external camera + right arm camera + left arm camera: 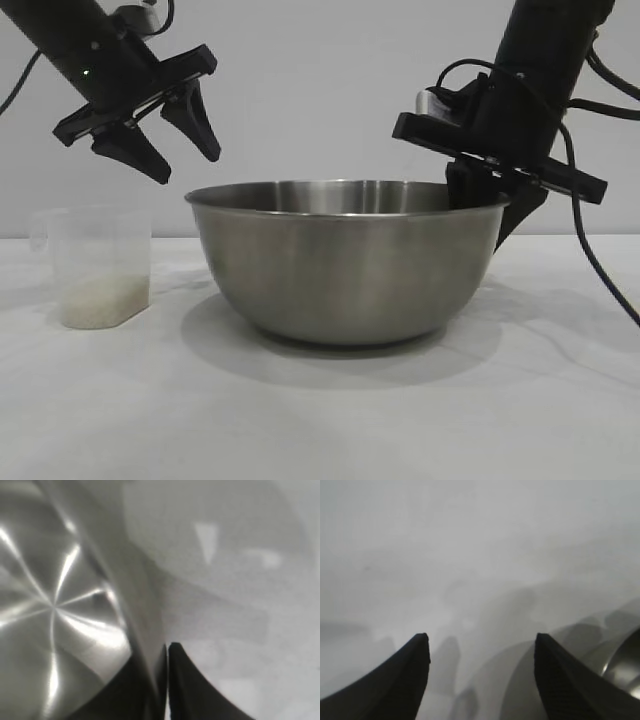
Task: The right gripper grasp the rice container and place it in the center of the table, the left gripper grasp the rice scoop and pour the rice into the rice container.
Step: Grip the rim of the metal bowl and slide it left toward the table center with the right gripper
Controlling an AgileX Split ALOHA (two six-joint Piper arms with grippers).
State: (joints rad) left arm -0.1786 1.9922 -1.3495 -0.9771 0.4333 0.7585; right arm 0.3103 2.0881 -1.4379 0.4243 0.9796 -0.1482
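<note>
The rice container (345, 265), a large steel bowl, stands on the table (560, 400) at its middle. My right gripper (478, 192) reaches down over the bowl's right rim. In the right wrist view its jaws (167, 645) are pinched on the rim, one finger inside the bowl (55, 605) and one outside. The rice scoop (100, 265), a clear plastic cup, stands left of the bowl with rice (100, 300) in its bottom. My left gripper (190, 168) hangs open in the air above the gap between scoop and bowl, holding nothing (482, 636).
The bowl's rim (620, 665) shows at the edge of the left wrist view. White tabletop stretches in front of the bowl and to its right. A plain pale wall stands behind the table. Cables hang from the right arm (590, 250).
</note>
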